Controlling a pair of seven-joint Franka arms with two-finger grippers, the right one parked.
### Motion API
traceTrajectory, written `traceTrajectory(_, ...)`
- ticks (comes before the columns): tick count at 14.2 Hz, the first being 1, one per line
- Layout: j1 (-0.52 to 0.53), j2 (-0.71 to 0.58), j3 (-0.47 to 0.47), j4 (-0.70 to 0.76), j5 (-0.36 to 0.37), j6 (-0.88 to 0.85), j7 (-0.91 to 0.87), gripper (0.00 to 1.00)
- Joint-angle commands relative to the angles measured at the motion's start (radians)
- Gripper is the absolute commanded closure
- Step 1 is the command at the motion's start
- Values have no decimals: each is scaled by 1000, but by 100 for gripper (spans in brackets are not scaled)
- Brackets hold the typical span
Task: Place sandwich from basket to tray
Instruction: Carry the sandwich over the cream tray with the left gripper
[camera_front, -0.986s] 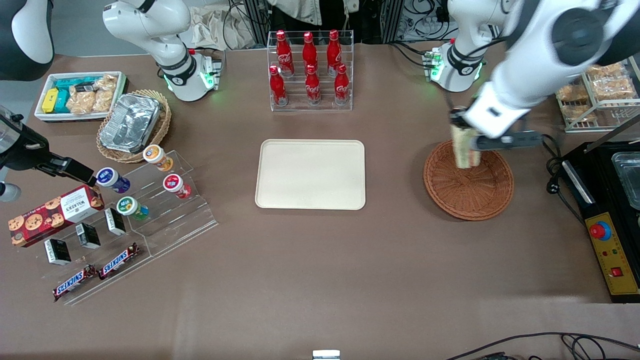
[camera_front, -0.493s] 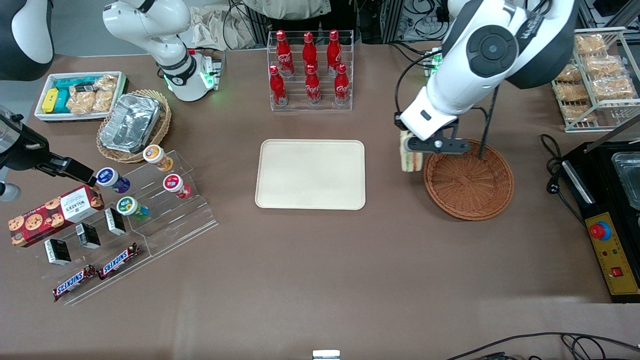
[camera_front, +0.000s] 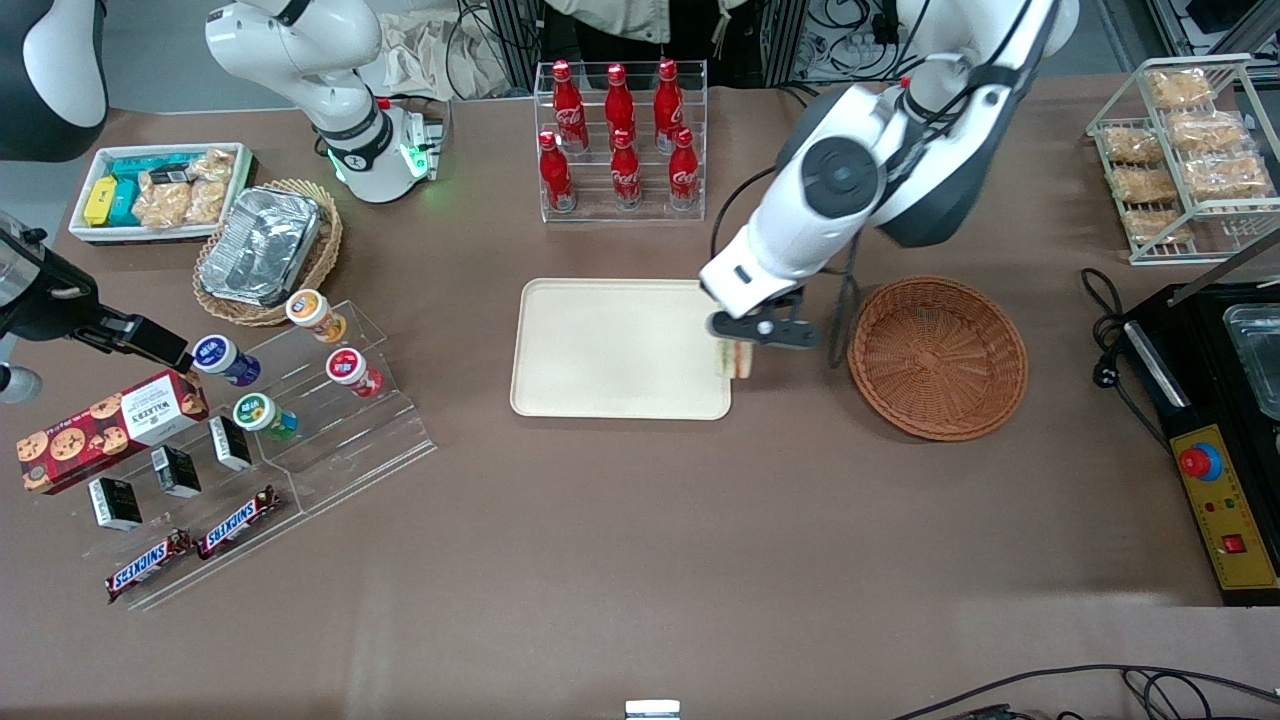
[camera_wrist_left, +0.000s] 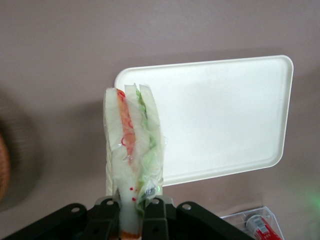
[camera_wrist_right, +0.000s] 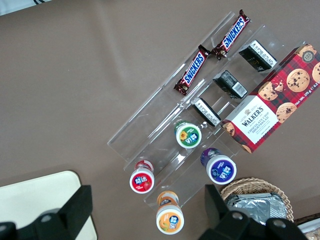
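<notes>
Gripping the sandwich (camera_wrist_left: 132, 150) by its upper end, the gripper (camera_wrist_left: 131, 212) has both fingers (camera_wrist_left: 107, 215) pressed against the outer bread faces. The sandwich stands upright: a clear-wrapped wedge of white bread with orange, red and green filling layers. In the front view, gripper (camera_front: 742, 335) and sandwich (camera_front: 735, 360) hang above the edge of the tray (camera_front: 600, 345) that faces the basket (camera_front: 937, 357). The basket holds nothing and sits on the table (camera_front: 640, 520) toward the working arm's end.
</notes>
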Motion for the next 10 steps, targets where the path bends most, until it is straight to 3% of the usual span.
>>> traceTrajectory(1, -40, 43, 9, -8, 1, 83, -11, 100)
traceTrajectory(5, -84, 138, 14, -10, 11, 227, 2, 100)
traceTrajectory(7, -88, 180, 14, -10, 60, 259, -11, 100)
traceTrajectory(10, -91, 215, 15, -24, 67, 290, -11, 100)
